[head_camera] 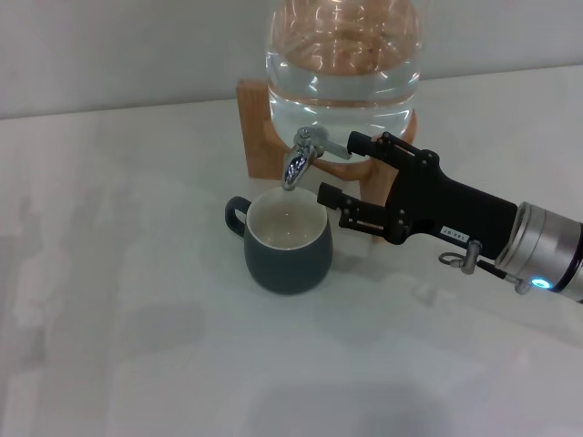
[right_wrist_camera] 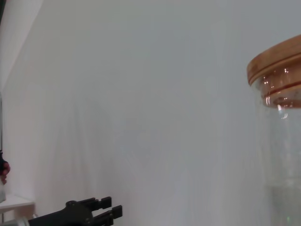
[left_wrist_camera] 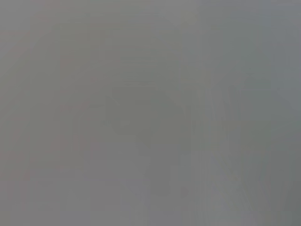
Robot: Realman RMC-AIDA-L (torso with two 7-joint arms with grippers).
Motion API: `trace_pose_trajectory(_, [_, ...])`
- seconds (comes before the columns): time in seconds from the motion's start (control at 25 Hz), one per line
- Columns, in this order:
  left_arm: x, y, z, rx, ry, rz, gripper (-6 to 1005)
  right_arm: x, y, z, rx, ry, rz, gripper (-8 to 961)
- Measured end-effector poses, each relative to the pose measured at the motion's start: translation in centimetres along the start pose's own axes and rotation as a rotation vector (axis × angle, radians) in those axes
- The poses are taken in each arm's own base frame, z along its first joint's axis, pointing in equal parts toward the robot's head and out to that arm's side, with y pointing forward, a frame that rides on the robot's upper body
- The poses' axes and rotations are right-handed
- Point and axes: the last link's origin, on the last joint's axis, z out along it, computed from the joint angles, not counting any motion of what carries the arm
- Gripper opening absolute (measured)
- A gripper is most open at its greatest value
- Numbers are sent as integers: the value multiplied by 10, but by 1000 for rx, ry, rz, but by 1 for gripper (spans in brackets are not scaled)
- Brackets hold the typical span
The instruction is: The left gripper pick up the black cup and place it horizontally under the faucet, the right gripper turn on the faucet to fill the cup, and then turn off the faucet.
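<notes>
The black cup (head_camera: 288,242) stands upright on the white table (head_camera: 127,346) directly beneath the spout of the chrome faucet (head_camera: 303,153), handle to the left, so the step in hand appears to be working the tap lever. The right gripper (head_camera: 339,170) reaches in from the right with its fingers spread apart, holding nothing: the far finger lies just beside the faucet's short lever, the near finger hangs above the cup's right rim.

To do this well, the fingers should close in on the lever alone and turn it gently, keeping the near finger off the cup so it is not nudged out from under the spout. The water jar (head_camera: 343,64) on its wooden stand (head_camera: 257,127) should stay unpushed.

Whether water is already running is hard to tell; the cup's cream inside looks dry or nearly so, though a thin stream might not show.

The left gripper appears only at the bottom left of the right wrist view, its own wrist camera showing only blank grey.
</notes>
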Motion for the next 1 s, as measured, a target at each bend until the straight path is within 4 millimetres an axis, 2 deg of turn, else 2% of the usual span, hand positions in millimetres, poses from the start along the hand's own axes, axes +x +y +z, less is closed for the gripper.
trace_pose_trajectory(1.0, [0, 5, 2, -22, -4, 1, 488, 1, 9, 1, -67, 11, 27, 856])
